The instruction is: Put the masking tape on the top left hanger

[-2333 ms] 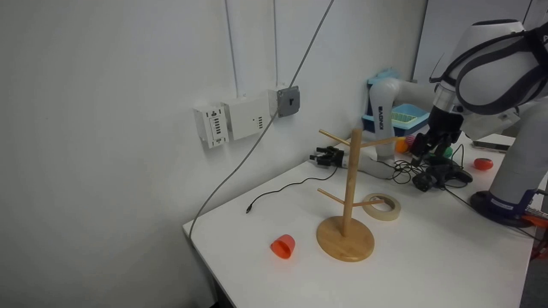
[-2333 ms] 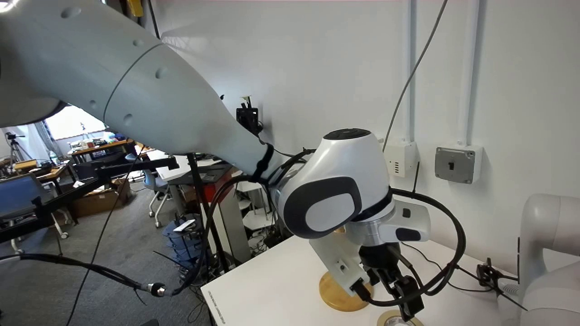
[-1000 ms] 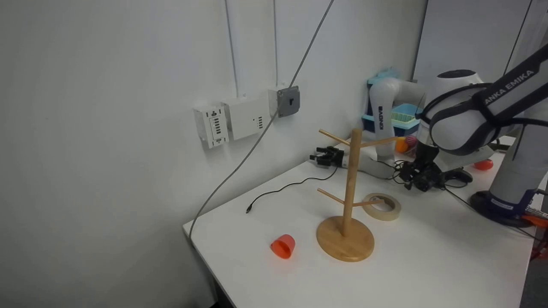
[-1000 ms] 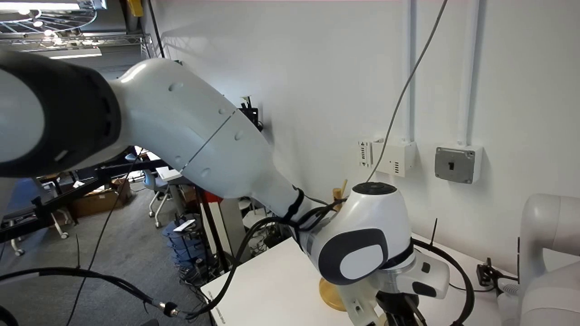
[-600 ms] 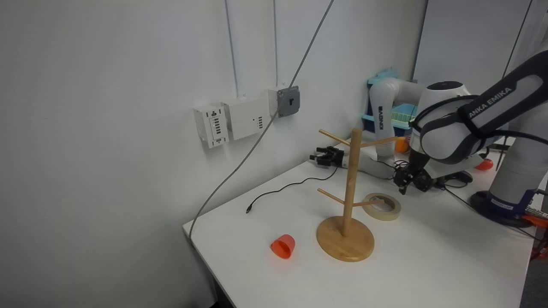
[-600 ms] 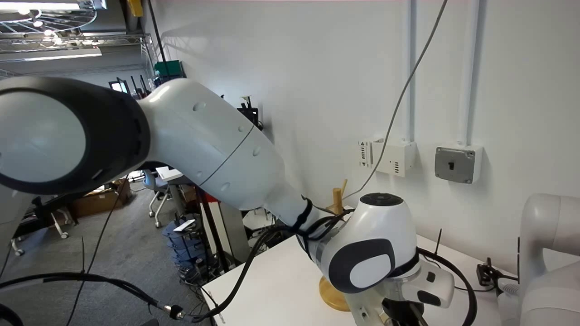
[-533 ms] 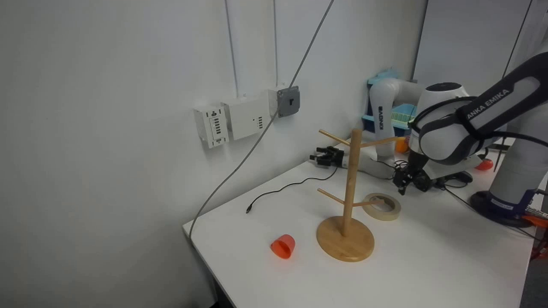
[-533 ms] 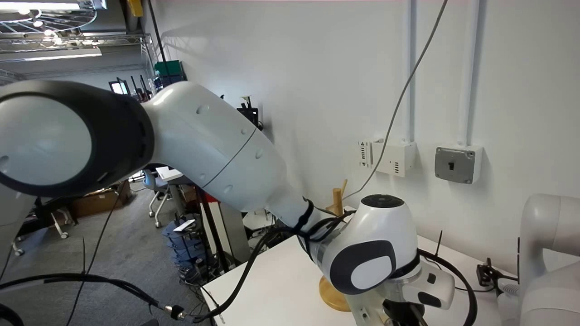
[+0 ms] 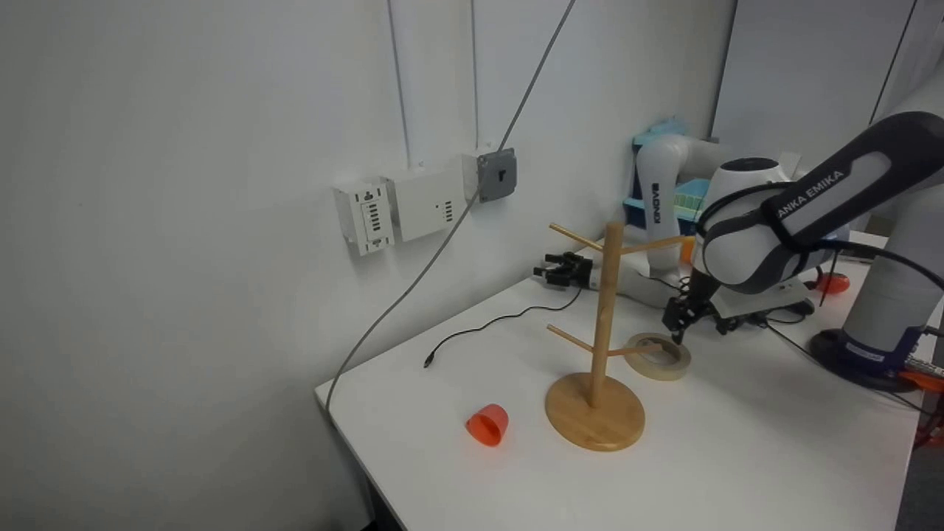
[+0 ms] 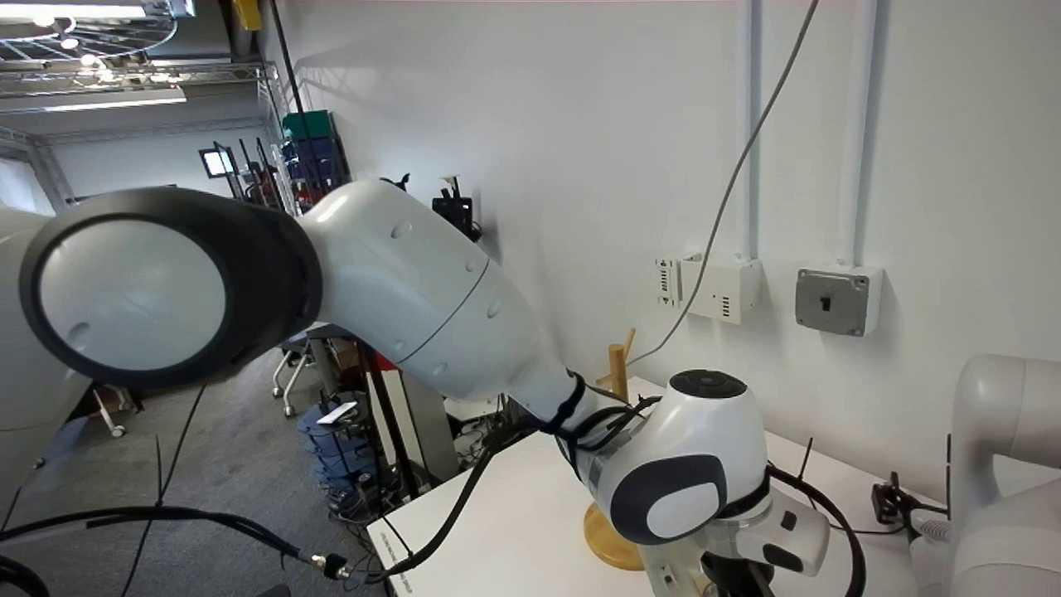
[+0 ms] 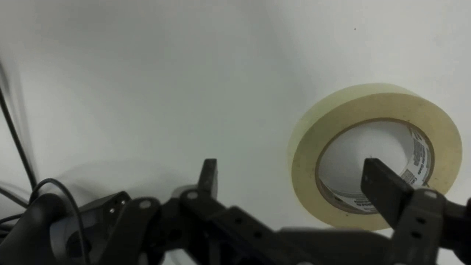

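Since the earlier frames our arm (image 9: 818,195) has come lower and closer to the masking tape (image 9: 661,373), and its tip now overlaps the roll's rim in an exterior view; the tape and the wooden stand (image 9: 606,317) are where we saw them before.

In the wrist view we find the fingers (image 11: 385,197) spread well apart. One crosses the roll's hollow centre in that picture, while its partner is over the tabletop (image 9: 745,457) just beside the ring; we cannot tell whether the first dips into the hole or sits above it.

Flat on the tabletop, the tape lies near the stand's round base (image 9: 596,428), apart from it, and in an exterior view the lower right-pointing peg (image 9: 633,350) passes in front of it. Higher on the stand we see the top left hanger (image 9: 577,237), slanting up and to the left in that picture.

Across the base from the tape, an orange-red cup (image 9: 490,422) lies on its side. Behind the stand we make out a white arm marked KINOVA (image 9: 657,195), and a thin black cable (image 9: 509,316) trailing over the tabletop near the wall (image 9: 221,221). Our wrist view also takes in a dark device (image 11: 97,217) at its lower left.
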You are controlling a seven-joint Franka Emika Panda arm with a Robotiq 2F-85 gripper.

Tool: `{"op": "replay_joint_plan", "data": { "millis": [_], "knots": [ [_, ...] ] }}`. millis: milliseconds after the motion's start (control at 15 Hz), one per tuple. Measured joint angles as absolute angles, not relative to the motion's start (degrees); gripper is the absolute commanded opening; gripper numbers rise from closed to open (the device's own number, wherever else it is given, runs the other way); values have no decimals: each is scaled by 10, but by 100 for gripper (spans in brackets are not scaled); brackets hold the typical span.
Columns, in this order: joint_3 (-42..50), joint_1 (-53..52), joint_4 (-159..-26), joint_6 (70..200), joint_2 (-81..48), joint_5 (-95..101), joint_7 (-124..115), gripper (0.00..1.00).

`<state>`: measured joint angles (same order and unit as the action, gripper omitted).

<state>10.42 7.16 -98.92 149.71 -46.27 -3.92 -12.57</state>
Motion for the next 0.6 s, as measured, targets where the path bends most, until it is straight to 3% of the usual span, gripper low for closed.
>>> {"op": "replay_joint_plan", "data": {
  "millis": [600],
  "knots": [
    [104,77,-944,1497,-503,-52,-129,100]
  ]
}}
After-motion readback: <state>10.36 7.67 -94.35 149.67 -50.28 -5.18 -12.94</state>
